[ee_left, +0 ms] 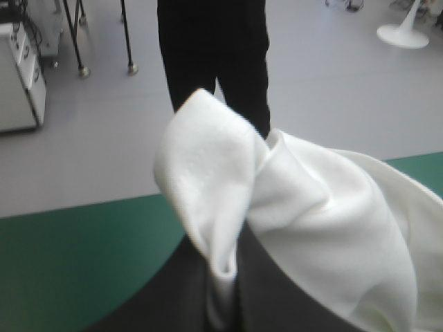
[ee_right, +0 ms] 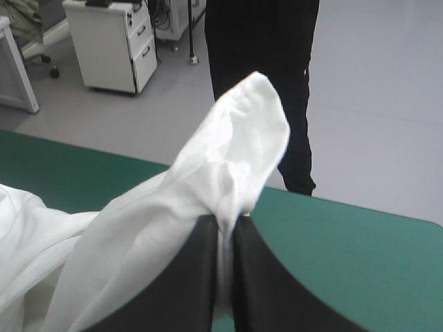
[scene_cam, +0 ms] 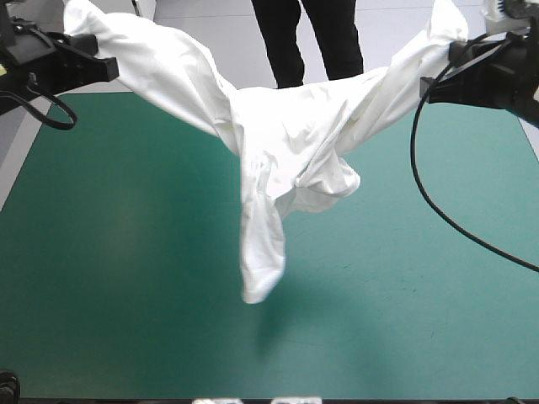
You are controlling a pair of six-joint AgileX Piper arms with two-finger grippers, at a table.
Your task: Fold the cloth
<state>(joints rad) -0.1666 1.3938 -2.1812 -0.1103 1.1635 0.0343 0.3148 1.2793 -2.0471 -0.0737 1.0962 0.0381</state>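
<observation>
T-shirt [scene_cam: 286, 151] cloth is pinched in both sets of jaws. In the left wrist view the left jaws are all but pressed together, with a white fold standing up between them. The right wrist view shows the right jaws nipping a bunched corner the same way. One hold is above the counter's [scene_cam: 126, 252] far-left corner and the other above its far-right corner. Between them the garment hangs as a sagging band over the counter's far half. Over the counter's middle it is twisted and bunched, and one long tail droops toward the centre, casting a shadow there. Whether its tip touches the teal-green cover I cannot tell.

The step in hand looks like spreading the lifted garment before laying it down. To do it well, I judge, both pinches need to be firm while the arms draw apart evenly toward the counter's side edges until the sag tightens. The twist is the risk: lowered as it hangs, the tail would probably land first and fold under. A slow descent, drawing toward the counter's near edge, should lay it flat.
</observation>
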